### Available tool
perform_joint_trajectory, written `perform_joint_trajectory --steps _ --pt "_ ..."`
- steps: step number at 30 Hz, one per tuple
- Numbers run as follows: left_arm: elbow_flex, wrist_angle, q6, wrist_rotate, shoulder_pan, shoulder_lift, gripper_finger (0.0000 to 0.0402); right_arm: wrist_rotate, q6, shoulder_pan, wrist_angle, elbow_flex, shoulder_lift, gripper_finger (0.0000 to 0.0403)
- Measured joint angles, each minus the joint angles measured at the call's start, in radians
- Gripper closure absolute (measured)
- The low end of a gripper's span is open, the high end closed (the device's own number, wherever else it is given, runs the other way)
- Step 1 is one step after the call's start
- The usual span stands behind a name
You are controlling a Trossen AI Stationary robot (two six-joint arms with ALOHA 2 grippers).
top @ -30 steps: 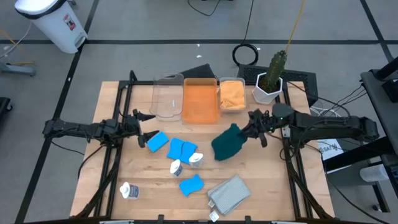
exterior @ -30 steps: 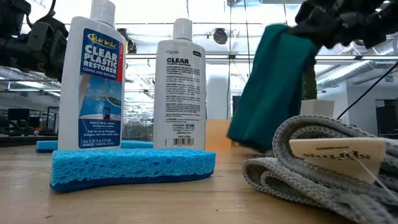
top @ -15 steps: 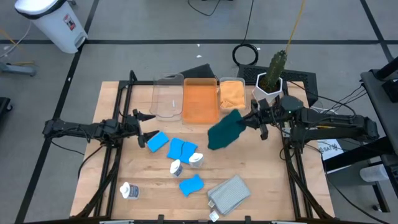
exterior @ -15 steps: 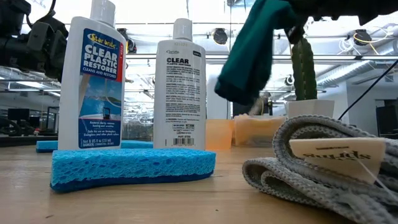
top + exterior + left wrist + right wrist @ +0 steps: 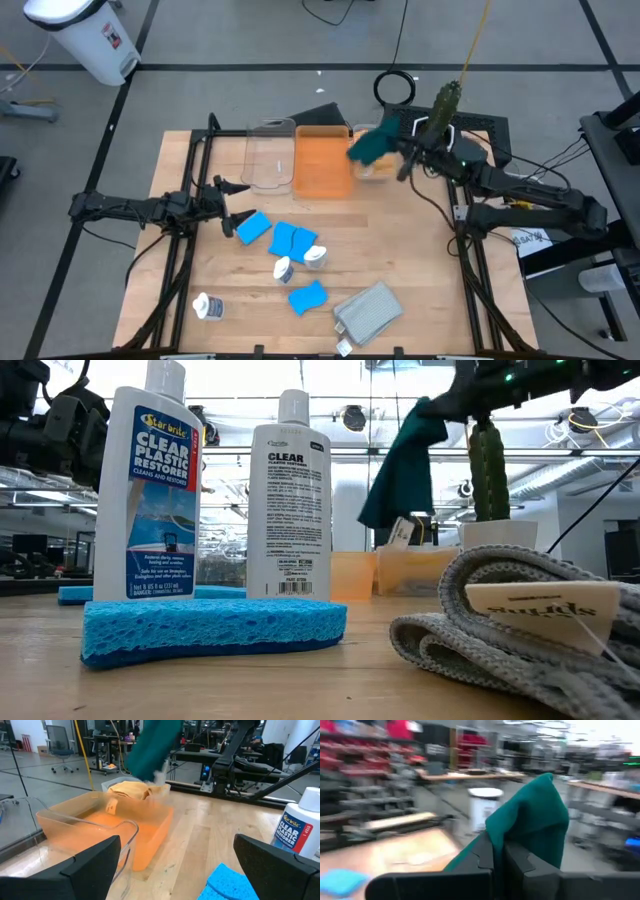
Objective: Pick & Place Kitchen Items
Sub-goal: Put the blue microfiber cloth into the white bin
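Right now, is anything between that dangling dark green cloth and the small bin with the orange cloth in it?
Nothing visible: the right hand holds the dark green cloth over the small bin, with only air beneath.

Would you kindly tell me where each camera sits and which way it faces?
High: overhead, slanting down; both arms, table.
Low: tabletop height, level past bottles; right arm above.
Left wrist: on left arm, toward bins; open left gripper.
Right wrist: on right arm; right gripper shut on green cloth.
All share that cloth.
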Motion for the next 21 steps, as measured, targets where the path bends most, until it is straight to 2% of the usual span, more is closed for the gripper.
perform_joint_trajectory --steps 2,3,9,12,18,21 --pt "0.000 0.000 0.000 0.000 0.000 0.000 0.0007 -0.037 0.007 -0.048 -0.046 0.050 0.035 0.0403" --pt "0.000 0.000 0.000 0.000 0.000 0.000 0.0007 -0.091 0.030 -0.071 -0.082 0.084 0.054 0.0403" --pt "0.000 0.000 0.000 0.000 0.000 0.000 0.0007 -0.606 0.151 -0.207 -0.378 0.377 0.227 0.0403" --pt "0.000 0.000 0.000 0.000 0.000 0.000 0.0007 -0.808 0.158 -0.256 -0.590 0.553 0.326 0.0403" --pt "0.000 0.000 0.000 0.000 0.000 0.000 0.0007 -0.993 0.095 -0.287 -0.942 0.821 0.490 0.0403" --pt "0.000 0.000 0.000 0.000 0.000 0.000 0.0007 -1.024 0.011 -0.287 -1.124 0.920 0.546 0.0403"
